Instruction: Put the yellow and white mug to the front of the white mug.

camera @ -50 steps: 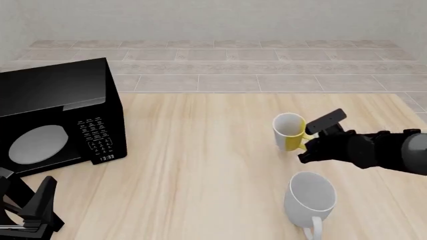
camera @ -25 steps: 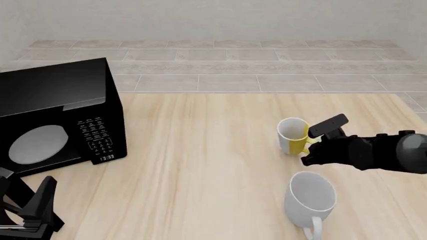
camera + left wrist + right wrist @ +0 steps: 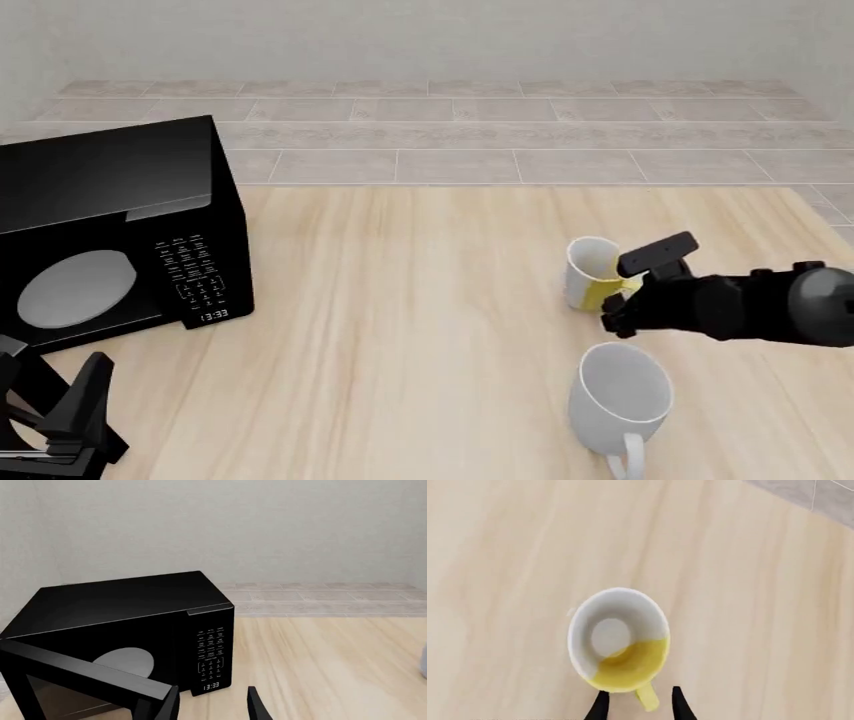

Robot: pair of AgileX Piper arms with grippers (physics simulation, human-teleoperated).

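While straddling the yellow handle (image 3: pixel 647 696) of the small yellow-and-white ceramic mug (image 3: pixel 589 272), right pincer (image 3: pixel 636 706) sat released; could tip mug toward nearer tall white mug (image 3: pixel 622 395) if clenched off-centre.

There were two mugs on the table: one yellow and white mug (image 3: pixel 589 270), the smaller of the pair, and one white mug (image 3: pixel 621 395), plain throughout. One black microwave (image 3: pixel 114 235) stood there too, with one door, one keypad and one lit clock display. Two robot arms were in view, each ending in one gripper with two fingers: the left gripper (image 3: pixel 212 707) and the right gripper (image 3: pixel 638 705). One wooden table (image 3: pixel 400 330) carried all of it. Each mug had one handle.
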